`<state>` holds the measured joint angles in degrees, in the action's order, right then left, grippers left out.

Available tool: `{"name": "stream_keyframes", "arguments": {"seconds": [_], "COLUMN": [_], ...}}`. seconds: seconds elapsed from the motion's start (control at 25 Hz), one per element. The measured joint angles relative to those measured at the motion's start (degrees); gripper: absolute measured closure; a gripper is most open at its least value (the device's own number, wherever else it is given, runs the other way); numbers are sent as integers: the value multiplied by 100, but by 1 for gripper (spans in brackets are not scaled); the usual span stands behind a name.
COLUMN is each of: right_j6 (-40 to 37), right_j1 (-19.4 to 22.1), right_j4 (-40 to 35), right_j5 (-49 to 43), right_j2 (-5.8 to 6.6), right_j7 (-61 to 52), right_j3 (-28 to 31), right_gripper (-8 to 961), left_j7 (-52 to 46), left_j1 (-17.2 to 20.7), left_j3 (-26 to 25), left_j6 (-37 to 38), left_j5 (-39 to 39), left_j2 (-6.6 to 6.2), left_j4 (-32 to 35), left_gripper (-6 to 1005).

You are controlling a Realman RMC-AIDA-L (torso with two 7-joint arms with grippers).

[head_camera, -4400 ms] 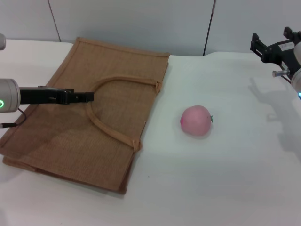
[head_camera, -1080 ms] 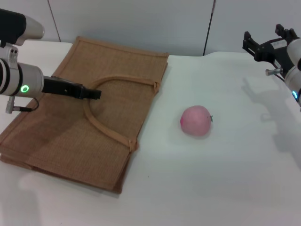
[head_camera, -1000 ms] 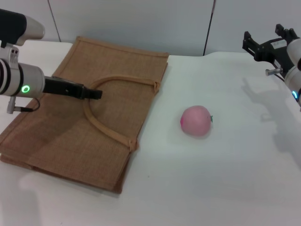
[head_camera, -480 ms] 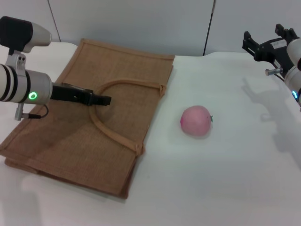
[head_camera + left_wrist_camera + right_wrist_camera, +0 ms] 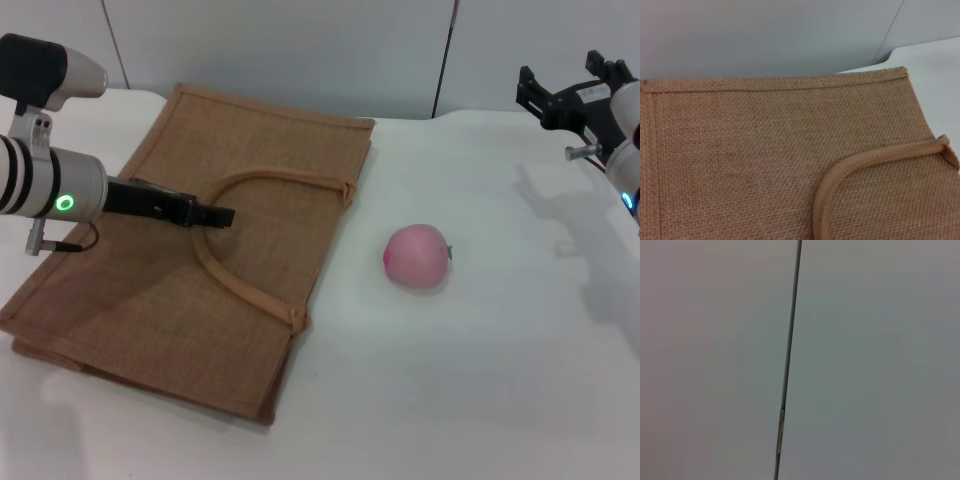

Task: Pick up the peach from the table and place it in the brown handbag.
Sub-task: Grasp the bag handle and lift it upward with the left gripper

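Observation:
The pink peach (image 5: pixel 418 257) lies on the white table (image 5: pixel 480 390), to the right of the brown handbag (image 5: pixel 150 300). The handbag lies flat at the left, its arched handle (image 5: pixel 250 290) on top. My left gripper (image 5: pixel 215 215) reaches in from the left with its thin fingers part open at the top of that handle. The left wrist view shows the handbag's weave (image 5: pixel 740 160) and a bend of the handle (image 5: pixel 840 170), with the wall and some of the table behind. My right gripper (image 5: pixel 562 85) is open and empty, raised at the far right, well away from the peach.
A grey wall with a vertical seam (image 5: pixel 445 60) runs behind the table; the right wrist view shows only this wall (image 5: pixel 787 365). Bare table lies around the peach and in front of it.
My left gripper has moved to the right, and the handbag has slid to the right with it. The peach has not moved; the right arm has moved slightly to the left.

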<state>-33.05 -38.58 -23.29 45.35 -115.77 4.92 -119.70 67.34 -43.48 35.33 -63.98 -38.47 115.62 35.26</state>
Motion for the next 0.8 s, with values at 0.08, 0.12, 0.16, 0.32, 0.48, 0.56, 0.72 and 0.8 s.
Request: {"name": "stream_keyframes", "arguments": {"seconds": [0.08,0.12,0.16,0.32,0.48,0.56,0.72,0.8], "right_j6": [0,0,0,0,0,0,0,0], "right_j1": [0,0,0,0,0,0,0,0], "right_j4": [0,0,0,0,0,0,0,0], "right_j5": [0,0,0,0,0,0,0,0], "right_j2": [1,1,2,2,2,2,2,2], "right_j7": [0,0,0,0,0,0,0,0], "right_j3": [0,0,0,0,0,0,-27,-40], "right_gripper": [58,58,58,58,58,58,58,58], "left_j7": [-23,-32,-53,-71,-79,-80,-104,-166], "left_j1": [-2,-4,-11,-22,-24,-29,-46,-75], "left_j3": [10,13,18,31,39,44,50,50], "left_j6": [-9,-16,-30,-55,-61,-63,-63,-63], "left_j5": [30,43,69,92,94,94,169,283], "left_j2": [-14,-21,-38,-60,-60,-60,-59,-58], "left_j4": [2,2,3,4,5,-6,-20,-22], "left_gripper": [352,353,354,357,360,361,364,366]}}
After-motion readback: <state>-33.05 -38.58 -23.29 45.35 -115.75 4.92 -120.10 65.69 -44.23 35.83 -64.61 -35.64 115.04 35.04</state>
